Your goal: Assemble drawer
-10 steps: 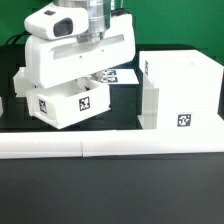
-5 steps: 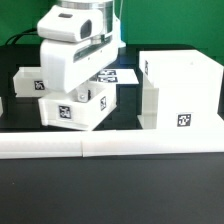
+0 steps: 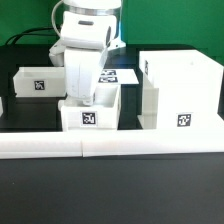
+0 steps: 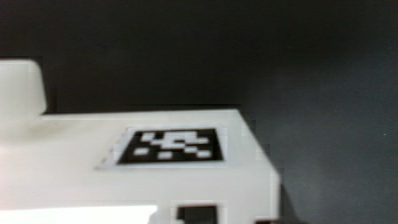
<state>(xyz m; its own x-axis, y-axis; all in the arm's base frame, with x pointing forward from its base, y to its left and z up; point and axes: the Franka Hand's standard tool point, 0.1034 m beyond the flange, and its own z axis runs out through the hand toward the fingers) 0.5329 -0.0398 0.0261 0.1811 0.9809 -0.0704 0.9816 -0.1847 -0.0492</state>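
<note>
The drawer's tall hollow box shell [image 3: 180,95] stands at the exterior view's right, its open side facing the middle. A small white tray [image 3: 90,118] with a square marker on its front stands level on the black table just beside the shell's open side. My gripper [image 3: 82,98] reaches down into it and is shut on its wall. The wrist view shows this tray's white face and marker [image 4: 175,146] close up; the fingertips are barely in the picture. A second small tray [image 3: 35,85] sits further back at the exterior view's left.
The long low white border wall [image 3: 110,147] runs along the front of the table. The marker board [image 3: 118,75] lies flat behind the held tray. Another white piece [image 3: 2,105] pokes in at the exterior view's left edge.
The tray was held askew, low at the table; my gripper has turned it square and moved it toward the exterior view's right and down, closer to the shell.
</note>
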